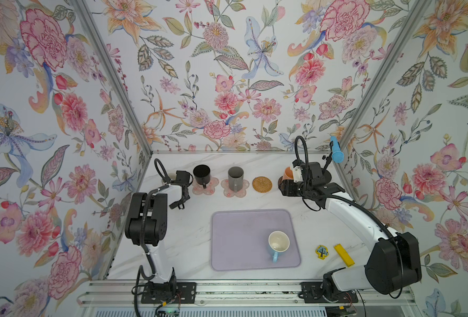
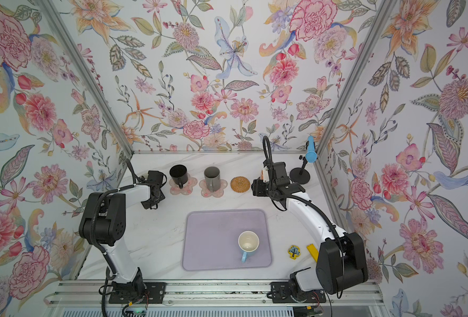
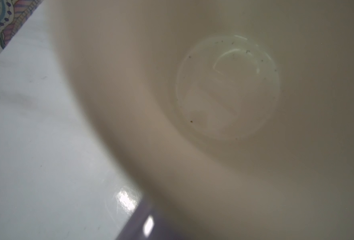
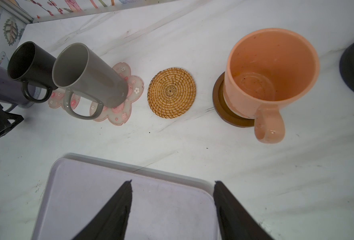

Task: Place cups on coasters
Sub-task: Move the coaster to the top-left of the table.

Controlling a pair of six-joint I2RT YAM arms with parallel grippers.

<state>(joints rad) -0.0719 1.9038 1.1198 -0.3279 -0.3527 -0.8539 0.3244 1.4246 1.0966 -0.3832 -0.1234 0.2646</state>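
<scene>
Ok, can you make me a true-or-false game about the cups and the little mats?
1. The grey mug stands on a pink flower coaster. True.
2. The rattan coaster has a cup on it. False: nothing is on it.
3. The light blue mug sits on the big lavender mat. True.
4. The peach mug lies on its side. False: it stands upright on the dark brown disc coaster.
5. The right gripper is holding a cup. False: its jaws are open with nothing between them.
</scene>
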